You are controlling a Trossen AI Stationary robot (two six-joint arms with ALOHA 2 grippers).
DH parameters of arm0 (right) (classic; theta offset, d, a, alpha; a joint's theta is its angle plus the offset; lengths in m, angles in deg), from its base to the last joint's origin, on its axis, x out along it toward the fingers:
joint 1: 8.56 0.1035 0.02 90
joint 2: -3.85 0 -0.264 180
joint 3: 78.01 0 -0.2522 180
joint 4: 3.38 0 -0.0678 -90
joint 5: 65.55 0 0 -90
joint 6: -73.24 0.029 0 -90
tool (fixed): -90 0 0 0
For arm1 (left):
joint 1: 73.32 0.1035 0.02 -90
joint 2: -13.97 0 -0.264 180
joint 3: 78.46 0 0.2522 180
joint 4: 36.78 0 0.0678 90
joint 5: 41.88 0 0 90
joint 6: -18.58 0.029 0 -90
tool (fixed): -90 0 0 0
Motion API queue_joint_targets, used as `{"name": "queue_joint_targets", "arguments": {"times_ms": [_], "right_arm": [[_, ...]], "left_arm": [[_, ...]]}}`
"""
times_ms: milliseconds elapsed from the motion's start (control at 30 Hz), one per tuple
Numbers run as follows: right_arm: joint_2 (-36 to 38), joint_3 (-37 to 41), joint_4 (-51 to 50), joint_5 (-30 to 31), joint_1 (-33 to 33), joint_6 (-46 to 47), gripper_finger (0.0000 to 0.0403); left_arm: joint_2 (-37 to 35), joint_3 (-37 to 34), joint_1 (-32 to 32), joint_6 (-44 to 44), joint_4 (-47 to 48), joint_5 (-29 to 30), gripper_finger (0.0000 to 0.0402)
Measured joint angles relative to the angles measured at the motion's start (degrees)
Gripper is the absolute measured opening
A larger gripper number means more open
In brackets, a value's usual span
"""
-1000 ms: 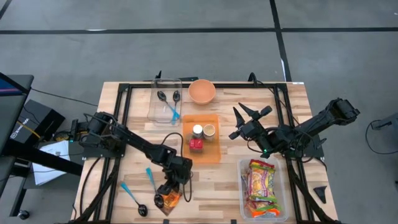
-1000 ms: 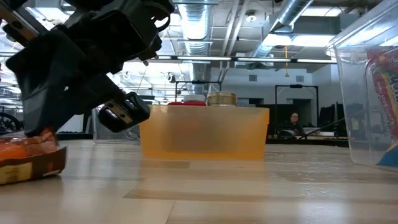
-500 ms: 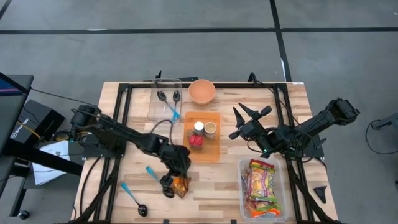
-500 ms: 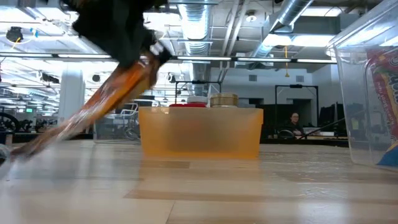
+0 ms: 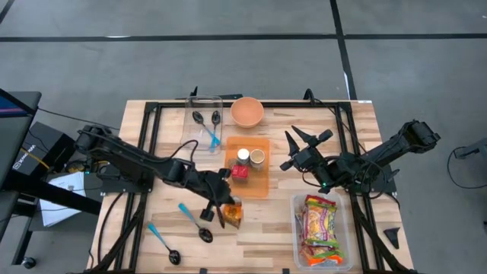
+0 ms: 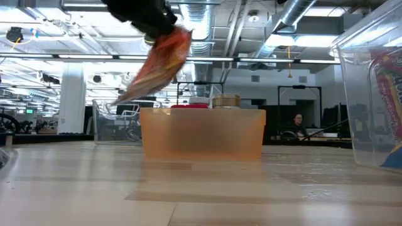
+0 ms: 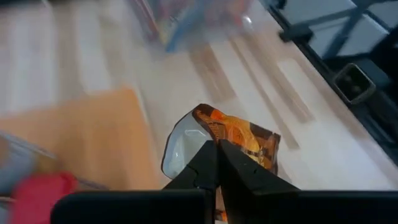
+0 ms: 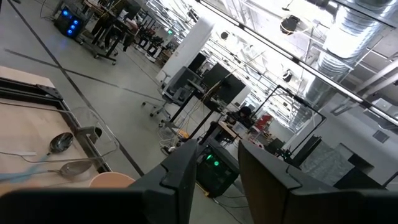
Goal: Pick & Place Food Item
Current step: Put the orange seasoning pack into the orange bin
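Orange snack bag [image 5: 230,214] hangs pinched tight in my left gripper [image 5: 221,210], just off the orange tray [image 5: 259,190]'s near corner. Low view: bag airborne above the tray. Wrist view: carrying step; next, I judge, reach the bin [image 5: 298,228] beside the tray.

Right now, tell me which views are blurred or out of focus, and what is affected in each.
Low view: the orange snack bag is motion-smeared, hanging off the table. Left wrist view: the bag in the left gripper is fairly sharp, while the orange tray and wooden table behind are smeared. High view: sharp throughout. Right wrist view: the right gripper looms soft, the room behind reads clearly.
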Motion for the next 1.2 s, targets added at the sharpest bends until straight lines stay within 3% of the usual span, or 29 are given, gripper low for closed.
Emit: {"name": "queue_joint_targets", "arguments": {"times_ms": [433,767,867,1067,1200], "right_arm": [[0.0,0.0,0.0,-0.3,0.1,0.3,0.0115],[0.0,0.0,-1.4,-4.8,2.9,1.8,0.0115],[0.1,0.0,-1.4,-6.7,4.6,2.9,0.0115],[0.1,0.0,-1.4,-7.9,6.2,4.5,0.0115],[0.2,0.0,-1.2,-10.1,6.1,6.3,0.0115]], "left_arm": [[-1.8,0.0,-1.1,17.9,-20.0,24.7,0.0000],[-1.8,0.0,0.7,31.9,-43.0,35.4,0.0000],[-1.8,-0.8,1.6,34.4,-48.7,35.7,0.0000],[-1.8,-7.5,3.6,40.7,-69.5,35.3,0.0000],[-1.8,-12.3,5.8,40.6,-80.2,27.7,0.0000]]}}
